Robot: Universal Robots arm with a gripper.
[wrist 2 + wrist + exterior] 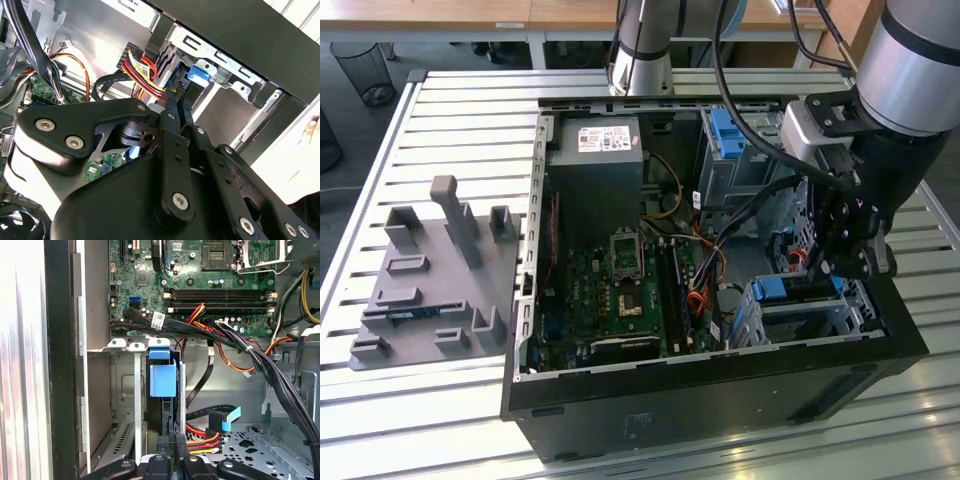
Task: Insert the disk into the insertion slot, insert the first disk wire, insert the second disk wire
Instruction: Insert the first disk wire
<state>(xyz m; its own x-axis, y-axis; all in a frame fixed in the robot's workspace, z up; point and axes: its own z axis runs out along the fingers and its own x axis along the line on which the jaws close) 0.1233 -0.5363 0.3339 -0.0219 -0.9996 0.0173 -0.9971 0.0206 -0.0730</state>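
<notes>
Your gripper (172, 452), tips nearly together w/ prob. something thin between, sits right at the back edge of the disk (163, 380), which stands edge-on inside the insertion slot (137, 405), prob. to push it fully home.

Slatted metal table (440, 420), wooden desks (440, 12), mesh wastebasket (368, 72)

On the bench (440, 110), a fixture plate (430, 290) lies to the exterior view's left of the computer case (720, 390), whose near corner on that view's right holds the insertion slot (865, 312) with the disk (790, 292) in it, the claw (837, 268) just above.
</notes>
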